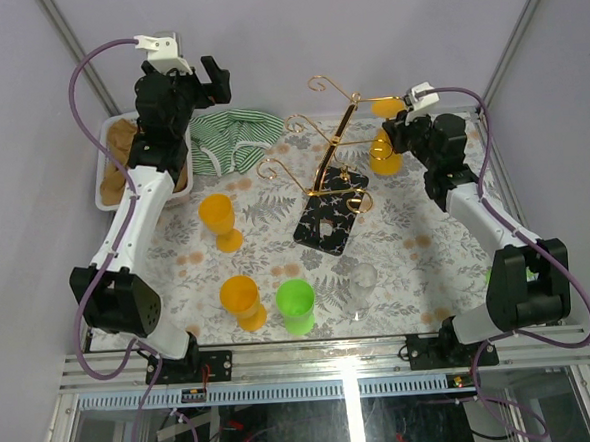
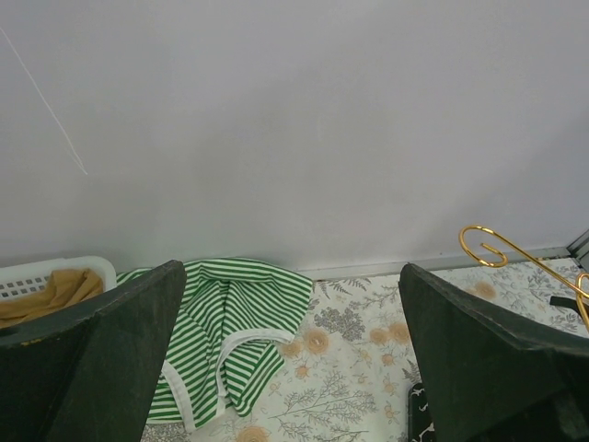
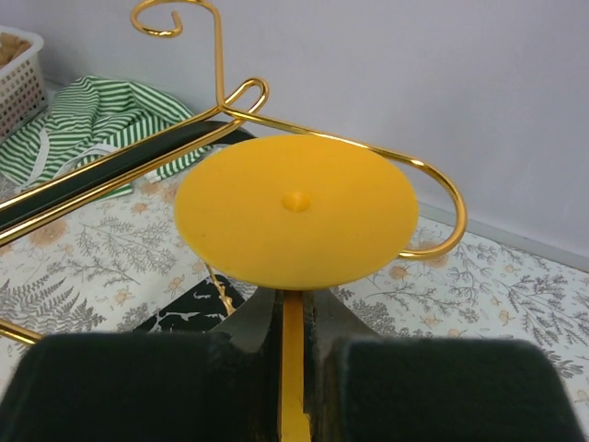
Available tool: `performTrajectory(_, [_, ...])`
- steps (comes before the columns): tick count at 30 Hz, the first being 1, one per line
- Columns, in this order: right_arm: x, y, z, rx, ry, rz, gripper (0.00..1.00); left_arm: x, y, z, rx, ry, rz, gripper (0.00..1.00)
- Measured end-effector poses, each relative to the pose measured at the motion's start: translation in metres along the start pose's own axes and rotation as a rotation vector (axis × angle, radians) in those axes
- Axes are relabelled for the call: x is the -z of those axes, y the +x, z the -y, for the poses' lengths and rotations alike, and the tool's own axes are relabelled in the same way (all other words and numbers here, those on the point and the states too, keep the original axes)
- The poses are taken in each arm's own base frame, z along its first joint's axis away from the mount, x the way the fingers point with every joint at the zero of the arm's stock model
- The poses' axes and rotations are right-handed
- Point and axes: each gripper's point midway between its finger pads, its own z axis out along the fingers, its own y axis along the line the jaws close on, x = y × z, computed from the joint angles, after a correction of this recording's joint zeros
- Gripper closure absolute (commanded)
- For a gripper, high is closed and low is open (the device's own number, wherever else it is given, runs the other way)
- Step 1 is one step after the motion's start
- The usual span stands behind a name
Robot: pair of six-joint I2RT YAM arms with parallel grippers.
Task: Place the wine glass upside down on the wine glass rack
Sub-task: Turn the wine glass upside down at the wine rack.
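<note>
The right pincer (image 3: 293, 324) is clenched on the stem of the upside-down yellow plastic wine glass (image 3: 294, 212). The glass's round foot is on top, at a curled hook arm of the gold wire wine glass rack (image 3: 440, 189). The left pincer (image 2: 290, 359) hangs released, well left of the rack, near the green-and-white striped cloth (image 2: 230, 313).

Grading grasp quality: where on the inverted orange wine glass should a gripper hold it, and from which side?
Grip the wine glass by its thin stem, just under the upturned foot, from the side away from the rack. The right gripper does so, leaving the wide foot free for the gold hook arms.
</note>
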Motion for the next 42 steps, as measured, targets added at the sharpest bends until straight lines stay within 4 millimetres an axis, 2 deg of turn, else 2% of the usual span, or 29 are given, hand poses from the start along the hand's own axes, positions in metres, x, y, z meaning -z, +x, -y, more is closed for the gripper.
performTrajectory(9, [-0.003, -0.002, 0.020, -0.021, 0.059, 0.046, 1.00, -0.004, 0.006, -0.002, 0.008, 0.000, -0.012, 0.00])
performTrajectory(13, [-0.013, 0.011, 0.029, -0.067, 0.071, 0.046, 1.00, -0.005, 0.008, -0.002, 0.009, 0.003, -0.016, 0.00])
performTrajectory(17, [-0.021, 0.023, 0.026, -0.107, 0.049, 0.036, 1.00, -0.005, 0.010, -0.003, 0.009, 0.002, -0.019, 0.00])
performTrajectory(25, [-0.026, 0.015, 0.024, -0.125, 0.030, 0.085, 1.00, -0.006, 0.010, -0.005, 0.013, -0.003, -0.021, 0.00])
performTrajectory(32, [-0.037, 0.025, 0.023, -0.139, 0.015, 0.095, 1.00, -0.009, 0.016, -0.005, 0.027, -0.005, -0.032, 0.00])
performTrajectory(42, [-0.052, 0.024, 0.029, -0.136, 0.028, 0.131, 1.00, -0.015, 0.022, -0.006, 0.029, -0.007, -0.042, 0.00])
